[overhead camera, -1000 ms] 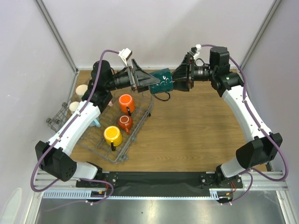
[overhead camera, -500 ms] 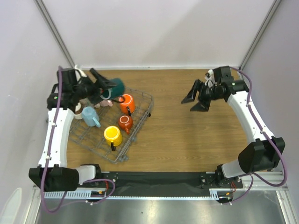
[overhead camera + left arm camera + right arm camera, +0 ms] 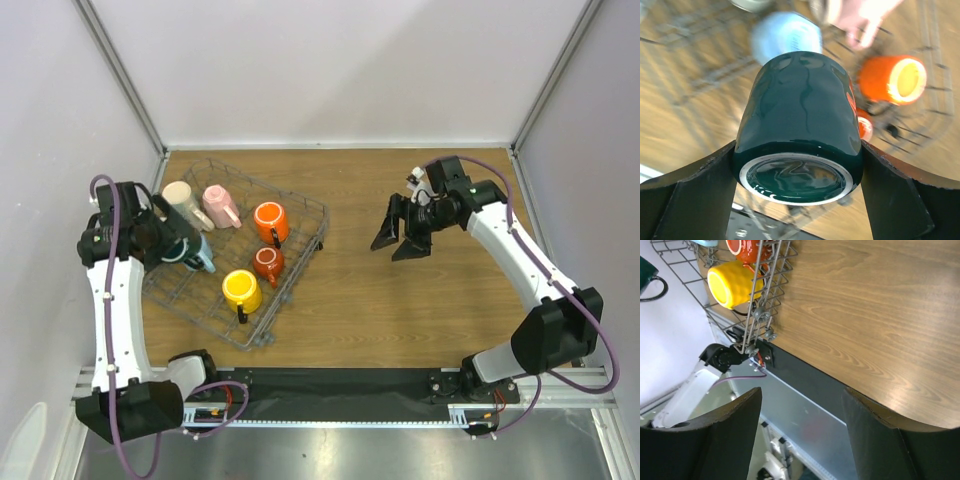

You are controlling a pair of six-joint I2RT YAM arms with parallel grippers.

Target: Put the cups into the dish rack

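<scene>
My left gripper (image 3: 178, 247) is shut on a dark green cup (image 3: 797, 125), its fingers (image 3: 700, 195) pressing both sides and its base facing the wrist camera. It hangs over the left side of the grey wire dish rack (image 3: 300, 205). In the rack lie a cream cup (image 3: 180, 198), a pink cup (image 3: 218, 205), an orange cup (image 3: 270, 221), a small red cup (image 3: 266, 262), a yellow cup (image 3: 241, 290) and a light blue cup (image 3: 203, 262). My right gripper (image 3: 400, 236) hangs open and empty over the bare wood, right of the rack.
The rack sits at an angle on the left half of the wooden table (image 3: 420, 300). White walls close in the back and both sides. In the right wrist view the rack's near corner (image 3: 760, 315) reaches the table's black front edge (image 3: 810, 380).
Both grippers met at the green cup at the back. The right one let go and moved down and toward the table's front. The left arm carried the cup down to the rack's left side.
</scene>
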